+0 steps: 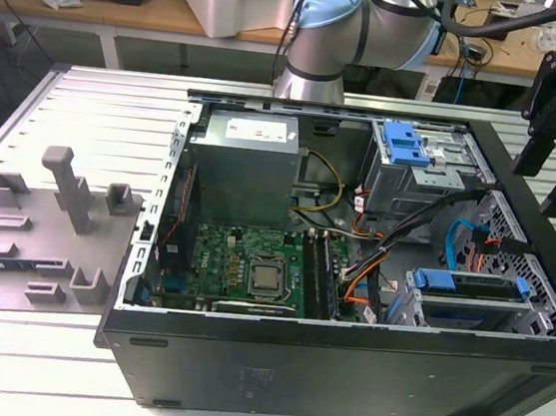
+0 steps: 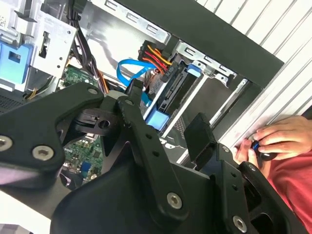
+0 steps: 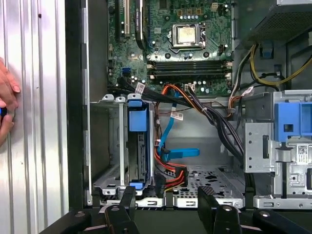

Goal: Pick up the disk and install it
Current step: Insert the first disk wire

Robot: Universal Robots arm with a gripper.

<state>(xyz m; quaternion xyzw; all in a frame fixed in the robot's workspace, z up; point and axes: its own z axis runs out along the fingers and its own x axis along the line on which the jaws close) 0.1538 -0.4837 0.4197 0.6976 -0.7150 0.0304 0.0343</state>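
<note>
Gripper [image 3: 167, 195] fingers part open, nothing betw. them: empty. In exterior view it hangs above case [image 1: 340, 366], over that view's right rim, apart from everything inside. Case lies open side up on counter [image 3: 44, 146]. Loc. of disk [image 3: 140, 146]: standing on edge in cage [image 3: 109, 178] just inside case wall, blue strip up, below gripper per first wrist view; no contact. Blue cable [image 3: 168, 141] and orange leads [image 3: 170, 170] run just beside cage; whether plugged into disk, cannot tell. Board [image 3: 190, 48] lies further in. Hand [image 3: 6, 105] rests on counter, outside case wall.
</note>
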